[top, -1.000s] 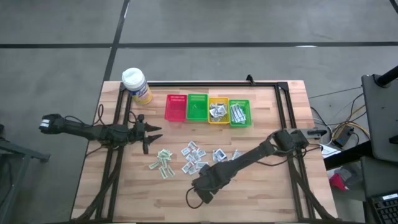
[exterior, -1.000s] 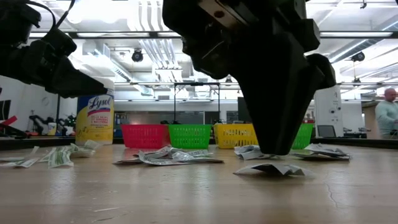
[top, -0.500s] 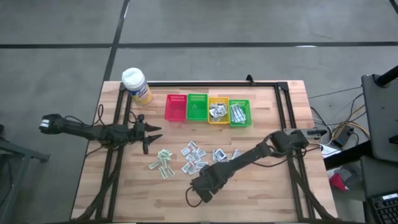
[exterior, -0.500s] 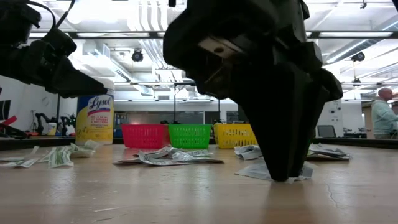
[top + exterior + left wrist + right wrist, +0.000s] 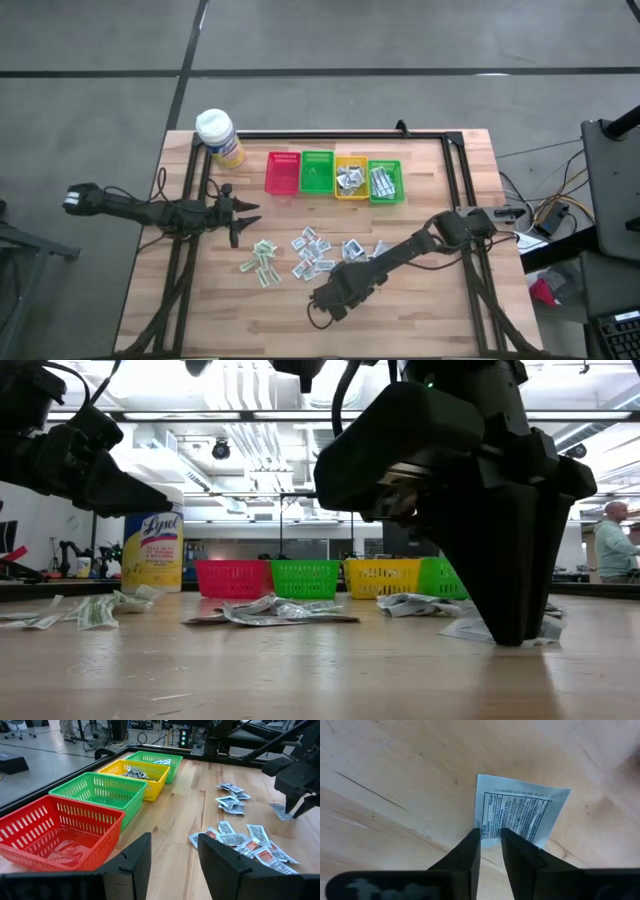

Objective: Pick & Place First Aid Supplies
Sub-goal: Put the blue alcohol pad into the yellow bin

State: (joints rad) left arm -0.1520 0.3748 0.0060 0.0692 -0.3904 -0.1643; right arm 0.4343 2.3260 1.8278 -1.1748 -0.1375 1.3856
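Several white first aid packets (image 5: 312, 250) lie loose in the middle of the table, with greener ones (image 5: 260, 263) to their left. One packet (image 5: 517, 815) lies flat, apart from the rest and nearer the front edge. My right gripper (image 5: 491, 840) stands over it, pointing down, its fingers a narrow gap apart at the packet's edge. In the low view, the gripper (image 5: 510, 640) reaches down to the tabletop. My left gripper (image 5: 175, 860) waits open at the table's left (image 5: 240, 213), holding nothing. My right gripper comes from above, fingers pointing down. Its two fingertips (image 5: 470, 847) stand at one edge of the packet (image 5: 492, 831), near a corner, and that edge runs into the narrow gap between them. The packet lies flat on the wood.
Four small baskets stand in a row at the back: red (image 5: 283, 172), green (image 5: 317, 172), yellow (image 5: 350, 180) holding packets, and green (image 5: 386, 182) holding packets. A yellow bottle (image 5: 218, 135) stands at the back left corner. A person (image 5: 612, 545) is in the room beyond.
My right gripper has come down onto the tabletop, rolled about its own axis and shifted a little toward the table's right edge. The lone packet under it has slid the same way along the wood, staying flat.
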